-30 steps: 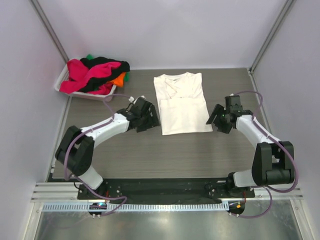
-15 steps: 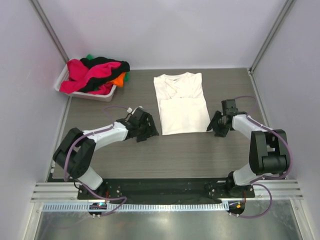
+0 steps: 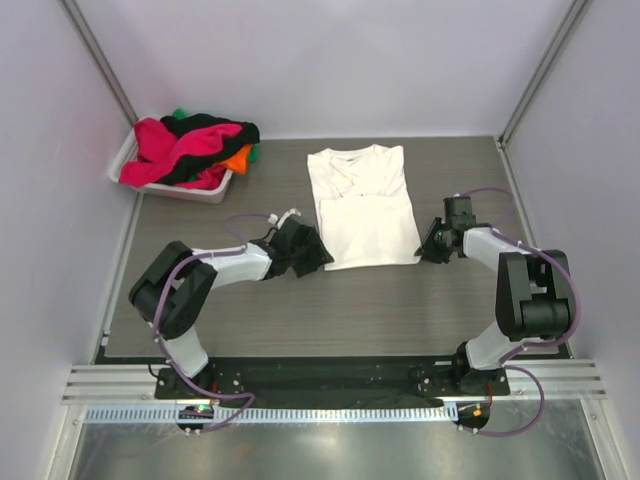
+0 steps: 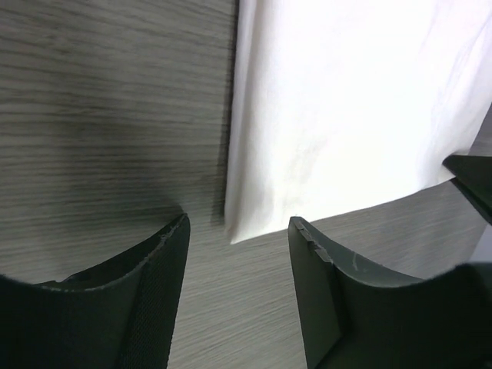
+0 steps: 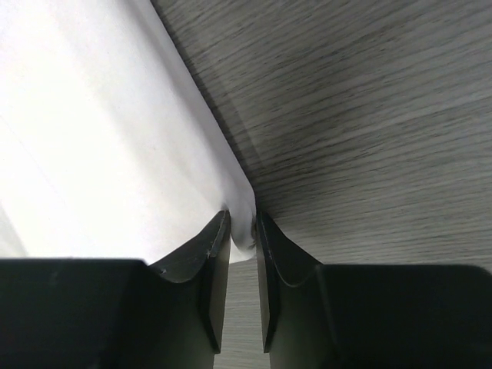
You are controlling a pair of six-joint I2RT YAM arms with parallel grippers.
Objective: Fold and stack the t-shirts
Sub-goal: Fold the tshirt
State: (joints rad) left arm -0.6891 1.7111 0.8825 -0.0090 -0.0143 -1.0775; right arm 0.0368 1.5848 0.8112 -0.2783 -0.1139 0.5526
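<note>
White t-shirt (image 3: 362,205) lies folded flat at the middle of the grey wood-grain table (image 3: 360,310), seen from above, collar toward 12 o'clock. The left gripper (image 3: 318,256) sits low at its 7 o'clock corner, the right gripper (image 3: 428,248) at its 4 o'clock corner. A heap of pink, black, orange and green t-shirts (image 3: 190,148) fills a white bin (image 3: 185,192) at the table's 10 o'clock.

Left wrist camera: the two dark fingers (image 4: 146,307) stand spread apart, with the near hem corner lying just beyond the gap between them.

Right wrist camera: the fingers (image 5: 211,261) are pressed nearly together, pinching the folded edge of the white fabric between their tips.
</note>
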